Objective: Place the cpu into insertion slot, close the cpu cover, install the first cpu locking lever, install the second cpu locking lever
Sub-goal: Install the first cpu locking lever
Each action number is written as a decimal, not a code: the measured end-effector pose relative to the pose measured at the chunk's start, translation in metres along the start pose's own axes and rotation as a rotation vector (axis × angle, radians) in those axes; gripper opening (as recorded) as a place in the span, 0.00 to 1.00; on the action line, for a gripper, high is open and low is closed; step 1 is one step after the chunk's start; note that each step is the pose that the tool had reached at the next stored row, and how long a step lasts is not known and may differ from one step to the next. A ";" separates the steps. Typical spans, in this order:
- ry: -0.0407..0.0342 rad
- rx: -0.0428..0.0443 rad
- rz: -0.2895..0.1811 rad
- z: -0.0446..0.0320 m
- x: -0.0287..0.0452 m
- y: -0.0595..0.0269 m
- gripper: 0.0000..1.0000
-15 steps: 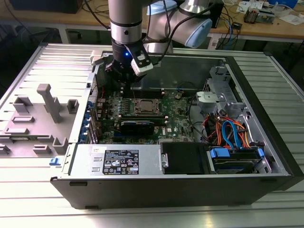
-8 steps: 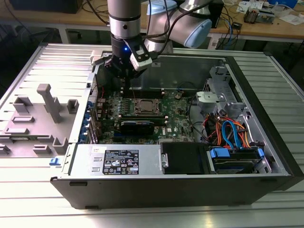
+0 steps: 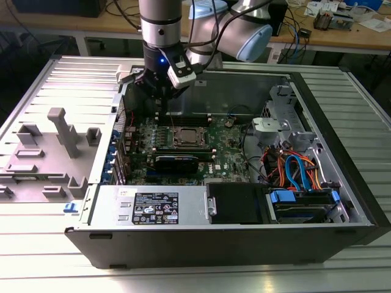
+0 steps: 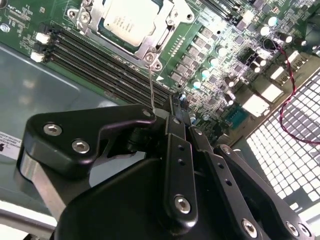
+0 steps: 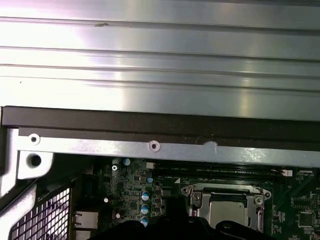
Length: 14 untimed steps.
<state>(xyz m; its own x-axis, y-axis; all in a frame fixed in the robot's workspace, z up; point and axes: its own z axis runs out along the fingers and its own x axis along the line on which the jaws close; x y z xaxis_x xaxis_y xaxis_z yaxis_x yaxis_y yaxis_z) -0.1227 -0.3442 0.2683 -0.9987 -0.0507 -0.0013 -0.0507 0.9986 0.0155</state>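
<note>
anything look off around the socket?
Nothing stands out. The cpu lies flat and square in the insertion slot, with the cpu cover down around it. The pincer hovers above the board's far edge, beside the socket. No damage or loose parts visible.

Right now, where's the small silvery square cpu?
The silvery square cpu sits in the metal-rimmed insertion slot mid-motherboard in the exterior view, beside the long black memory slots.

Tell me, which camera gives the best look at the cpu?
The second wrist view: the cpu sits close up, its silvery top plain inside the metal frame. The exterior view shows it small and far off; the first wrist view catches part of it at the picture's edge.
</note>
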 end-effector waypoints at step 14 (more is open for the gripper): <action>0.0000 0.0002 0.000 0.0020 -0.0260 -0.0011 0.11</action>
<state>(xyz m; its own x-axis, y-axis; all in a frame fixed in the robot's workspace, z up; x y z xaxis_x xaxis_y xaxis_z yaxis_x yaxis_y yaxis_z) -0.0967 -0.3439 0.2663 -0.9987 -0.0506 -0.0013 -0.0507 0.9986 0.0153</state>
